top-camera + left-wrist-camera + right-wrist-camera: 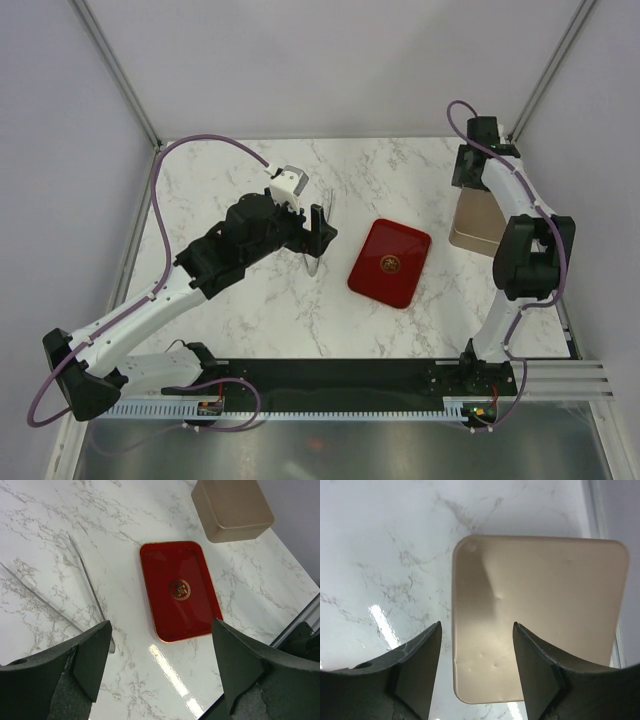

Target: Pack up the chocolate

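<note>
No chocolate shows in any view. A red tray [372, 268] with a gold emblem lies bare at mid-table, also seen as the red tray [162, 575] from the left wrist. A closed tan box [474, 225] stands to its right. My left gripper [318, 236] hovers left of the tray, open and holding nothing; in its wrist view the left gripper [161, 624] frames the tray's near end. My right gripper [467, 185] hangs over the tan box [550, 595]. The right gripper [476, 667] is open, one finger beyond the lid's left edge, the other over the lid.
Thin metal tongs [91, 590] lie on the marble just left of the tray, under my left gripper, with the tongs [312, 262] faint from above. The frame's posts and white walls border the table at the back and sides.
</note>
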Controlling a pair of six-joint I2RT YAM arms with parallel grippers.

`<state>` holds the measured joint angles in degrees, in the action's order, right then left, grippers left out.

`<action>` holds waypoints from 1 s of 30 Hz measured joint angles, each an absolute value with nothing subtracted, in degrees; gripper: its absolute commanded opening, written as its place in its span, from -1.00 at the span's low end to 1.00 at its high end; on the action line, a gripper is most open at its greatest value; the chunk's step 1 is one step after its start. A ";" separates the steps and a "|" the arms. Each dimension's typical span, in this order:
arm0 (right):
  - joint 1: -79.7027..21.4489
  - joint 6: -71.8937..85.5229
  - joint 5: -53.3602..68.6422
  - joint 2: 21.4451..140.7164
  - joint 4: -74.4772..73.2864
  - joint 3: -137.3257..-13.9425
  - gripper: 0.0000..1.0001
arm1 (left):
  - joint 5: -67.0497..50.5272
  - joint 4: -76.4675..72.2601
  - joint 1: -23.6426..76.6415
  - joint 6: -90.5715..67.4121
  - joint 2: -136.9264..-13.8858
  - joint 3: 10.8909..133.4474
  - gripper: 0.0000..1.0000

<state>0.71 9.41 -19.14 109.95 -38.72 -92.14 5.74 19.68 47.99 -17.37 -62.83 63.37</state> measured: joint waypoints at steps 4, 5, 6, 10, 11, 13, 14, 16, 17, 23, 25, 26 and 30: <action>4.95 12.45 -19.09 105.86 -38.33 -93.17 0.38 | 5.87 19.68 47.99 -17.28 -62.83 63.37 0.78; 6.55 13.52 -19.05 104.51 -38.19 -93.08 0.39 | 5.91 19.68 47.99 -17.26 -62.83 63.37 0.77; 7.99 13.89 -19.07 103.96 -38.17 -93.03 0.40 | 5.91 19.66 47.99 -17.26 -62.83 63.37 0.77; 14.79 16.69 -17.52 100.49 -36.47 -88.90 0.55 | 5.93 19.68 47.99 -17.23 -62.83 63.35 0.78; 15.97 16.99 -17.34 100.01 -36.32 -87.70 0.56 | 5.93 19.66 47.99 -17.23 -62.85 63.35 0.78; 18.46 17.89 -17.06 99.35 -35.86 -84.75 0.56 | 5.91 19.66 47.99 -17.23 -62.89 63.35 0.77; 19.33 18.24 -16.51 99.15 -35.29 -83.09 0.57 | 5.91 19.68 47.99 -17.23 -62.96 63.35 0.77; 20.53 18.50 -15.20 99.07 -34.48 -80.05 0.57 | 5.89 19.68 47.99 -17.23 -63.18 63.35 0.78; 20.91 18.52 -14.72 99.07 -34.04 -78.67 0.57 | 5.89 19.68 47.99 -17.23 -63.29 63.35 0.78; 25.50 18.94 -7.68 99.02 -30.87 -72.25 0.54 | 5.91 19.62 47.99 -17.26 -63.61 62.94 0.77; 27.44 19.20 -3.77 98.39 -28.64 -70.61 0.49 | 5.96 19.44 47.99 -17.28 -64.36 62.81 0.77; 28.12 19.31 -1.89 98.02 -27.42 -69.58 0.48 | 5.98 19.20 47.99 -17.28 -64.93 62.81 0.77; 29.32 19.46 3.09 97.34 -22.94 -66.72 0.33 | 6.07 17.10 47.99 -18.15 -68.58 62.83 0.76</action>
